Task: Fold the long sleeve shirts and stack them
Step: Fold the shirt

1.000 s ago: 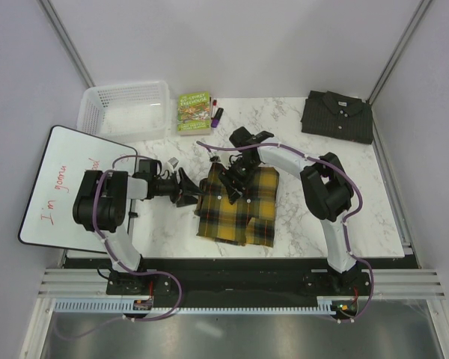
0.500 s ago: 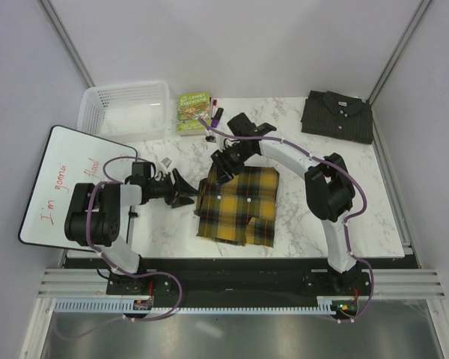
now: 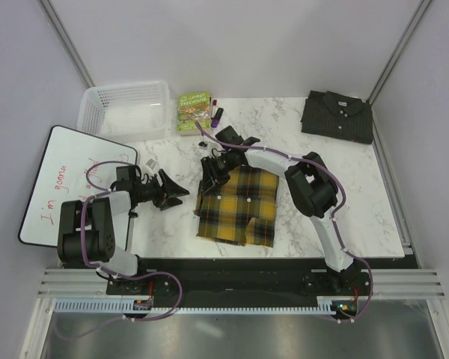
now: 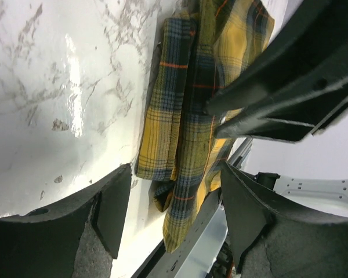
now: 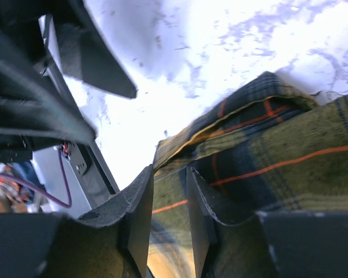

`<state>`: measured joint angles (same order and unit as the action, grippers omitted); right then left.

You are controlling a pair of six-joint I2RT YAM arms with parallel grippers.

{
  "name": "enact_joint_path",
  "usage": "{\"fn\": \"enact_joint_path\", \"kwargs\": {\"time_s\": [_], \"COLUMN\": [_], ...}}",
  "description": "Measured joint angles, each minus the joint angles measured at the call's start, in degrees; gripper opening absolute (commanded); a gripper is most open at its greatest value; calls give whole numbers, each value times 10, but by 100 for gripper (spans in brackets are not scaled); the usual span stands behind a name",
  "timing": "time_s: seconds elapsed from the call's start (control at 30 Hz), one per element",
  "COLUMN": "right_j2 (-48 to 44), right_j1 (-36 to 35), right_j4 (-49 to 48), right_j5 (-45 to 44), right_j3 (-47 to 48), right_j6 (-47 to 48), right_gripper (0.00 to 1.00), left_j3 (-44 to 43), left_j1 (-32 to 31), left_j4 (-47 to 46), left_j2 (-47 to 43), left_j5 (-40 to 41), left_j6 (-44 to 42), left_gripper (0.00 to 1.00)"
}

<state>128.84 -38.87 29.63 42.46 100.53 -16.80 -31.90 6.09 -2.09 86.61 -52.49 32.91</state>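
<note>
The yellow-and-black plaid shirt (image 3: 239, 208) lies folded at the table's middle. My right gripper (image 3: 208, 170) sits on its far left corner, and the right wrist view shows the gripper (image 5: 169, 174) with its jaws nearly together and a fold of plaid cloth (image 5: 267, 136) between them. My left gripper (image 3: 176, 193) hovers open over bare marble left of the shirt, holding nothing; the left wrist view has the gripper (image 4: 175, 174) facing the shirt's side. The dark grey shirt (image 3: 338, 117) lies folded at the far right corner.
A white basket (image 3: 124, 109) stands at the far left. Beside it lie a green book (image 3: 194, 112) and markers (image 3: 216, 114). A whiteboard (image 3: 60, 187) overhangs the table's left side, and a small dark object (image 3: 151, 163) lies near it.
My right gripper moved left to the plaid shirt's far left corner and narrowed its jaws onto the cloth. My left gripper drew back to the left, away from the shirt.
</note>
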Motion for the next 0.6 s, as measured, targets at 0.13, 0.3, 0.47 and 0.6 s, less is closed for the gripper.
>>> {"fn": "enact_joint_path", "kwargs": {"time_s": [0.13, 0.3, 0.47, 0.6], "right_j2": [30, 41, 42, 42], "right_j1": [2, 2, 2, 1], "right_j4": [-13, -28, -34, -38], "right_j5": [2, -5, -17, -31], "right_j3": [0, 0, 1, 4], "right_j6": [-42, -90, -128, -151], "right_gripper": [41, 44, 45, 45], "left_j3": [5, 9, 13, 13], "left_j1": [0, 0, 0, 0], "left_j4": [8, 8, 11, 12], "left_j2": [0, 0, 0, 0], "left_j5": [0, 1, 1, 2], "left_j6": [-3, -7, -9, -9], "left_gripper": [70, 70, 71, 71]}}
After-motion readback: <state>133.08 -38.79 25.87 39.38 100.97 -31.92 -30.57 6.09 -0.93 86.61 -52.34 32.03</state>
